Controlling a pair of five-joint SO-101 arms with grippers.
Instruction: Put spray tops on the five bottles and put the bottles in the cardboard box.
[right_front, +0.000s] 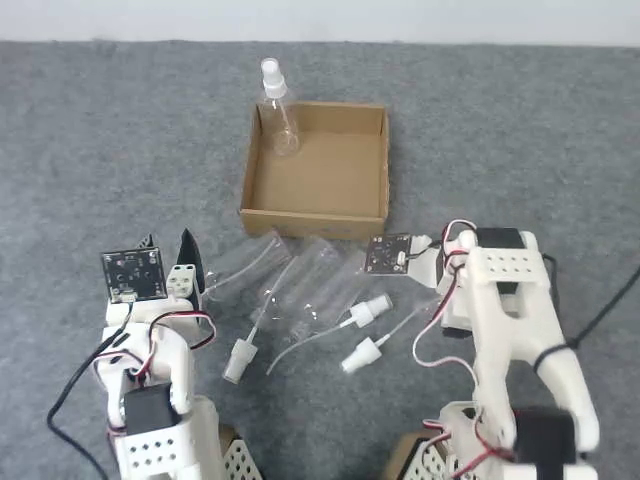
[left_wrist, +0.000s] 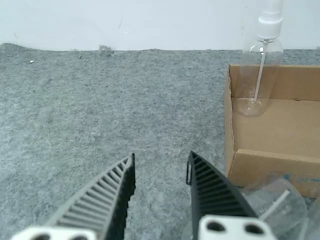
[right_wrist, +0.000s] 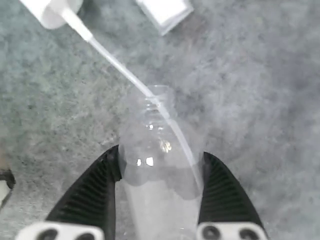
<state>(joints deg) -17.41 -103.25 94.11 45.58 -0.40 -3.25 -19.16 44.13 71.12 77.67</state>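
Right wrist view: clear bottle (right_wrist: 156, 187), neck open, gripped by end effector (right_wrist: 161, 151).

- The table (right_front: 80, 150) was a mottled grey felt.
- The cardboard box (right_front: 315, 215) was plain brown.
- Each bottle (right_front: 280, 125) was clear and colourless; each spray top (right_front: 368, 311) was white.
- The left gripper (left_wrist: 161, 156) and the right gripper (right_wrist: 161, 153) were ribbed black on white bases.

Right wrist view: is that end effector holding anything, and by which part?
Yes. The right end effector clamps the clear bottle around its body, just below the shoulder.
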